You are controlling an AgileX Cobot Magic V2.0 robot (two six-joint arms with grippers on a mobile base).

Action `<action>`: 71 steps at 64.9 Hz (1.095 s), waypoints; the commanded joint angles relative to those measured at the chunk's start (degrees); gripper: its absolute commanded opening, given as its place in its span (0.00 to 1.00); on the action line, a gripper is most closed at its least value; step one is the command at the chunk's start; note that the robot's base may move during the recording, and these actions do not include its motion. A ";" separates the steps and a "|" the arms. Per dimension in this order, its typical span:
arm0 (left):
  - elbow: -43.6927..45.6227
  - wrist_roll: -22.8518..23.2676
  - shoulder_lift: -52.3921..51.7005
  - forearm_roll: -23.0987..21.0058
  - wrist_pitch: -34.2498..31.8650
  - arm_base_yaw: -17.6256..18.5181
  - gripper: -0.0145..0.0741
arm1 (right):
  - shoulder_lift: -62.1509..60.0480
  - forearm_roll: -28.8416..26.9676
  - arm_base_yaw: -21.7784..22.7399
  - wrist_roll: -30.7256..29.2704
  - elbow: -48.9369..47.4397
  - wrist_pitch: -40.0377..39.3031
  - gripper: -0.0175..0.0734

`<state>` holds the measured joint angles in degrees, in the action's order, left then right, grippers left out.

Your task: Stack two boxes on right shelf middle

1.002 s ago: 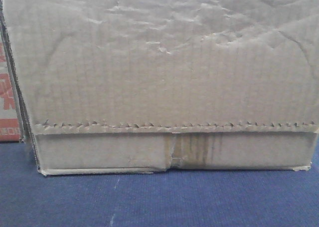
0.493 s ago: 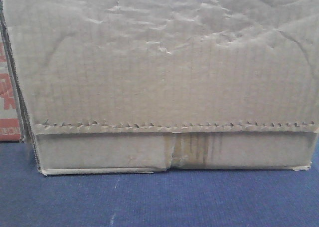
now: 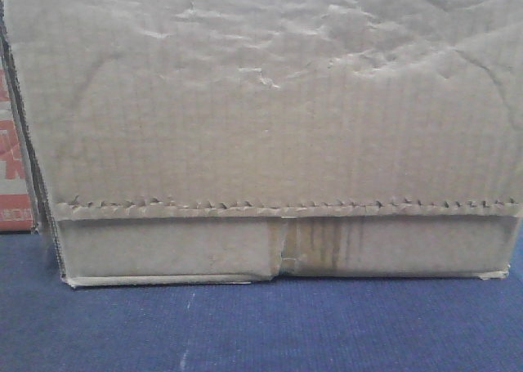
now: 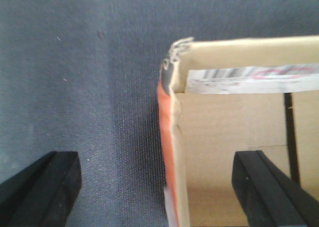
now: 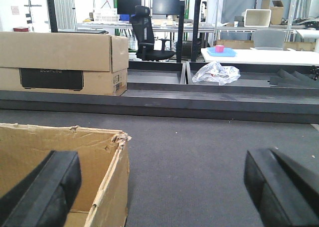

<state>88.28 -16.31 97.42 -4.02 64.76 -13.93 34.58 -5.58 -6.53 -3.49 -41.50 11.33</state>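
Lift pending: box point(image 3: 270, 118) sits on blue carpet point(image 3: 261, 323), shelf visible behind, nothing stacked. Jaws spread, the left gripper point(image 4: 157, 172) and right gripper point(image 5: 162, 172) each straddle an open carton wall point(image 5: 107, 157), unclamped.

Office workspace: swivel chair point(image 5: 148, 32), monitors point(image 5: 128, 2), desks point(image 5: 259, 56)

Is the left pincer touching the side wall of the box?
Apart. The left wrist view shows the left pincer open astride the box wall, clear gaps on both sides.
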 commanded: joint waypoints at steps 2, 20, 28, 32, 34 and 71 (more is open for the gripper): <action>0.44 -0.20 1.18 -0.68 -0.26 -0.17 0.74 | 0.34 0.66 -0.17 -0.09 -0.25 -0.52 0.82; 0.44 -0.20 1.61 -0.68 0.30 -0.17 0.36 | 0.34 0.66 -0.17 -0.09 -0.25 0.32 0.82; 0.44 -0.20 1.61 -0.68 0.75 -0.17 0.04 | 0.34 0.66 -0.17 -0.09 -0.25 0.44 0.82; 0.44 -0.20 1.61 -0.63 1.66 -0.17 0.04 | 0.34 0.66 -0.17 -0.09 -0.25 0.44 0.82; 0.44 -0.20 1.61 -0.63 2.31 -0.17 0.04 | 0.34 0.66 -0.17 -0.09 -0.25 0.44 0.82; 6.38 11.02 -16.30 3.57 -1.68 -0.17 0.04 | 0.34 0.66 -0.17 -0.09 -0.25 1.57 0.82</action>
<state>92.35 -7.80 84.97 0.00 65.67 -13.93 34.58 -5.58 -6.53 -3.49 -41.50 13.42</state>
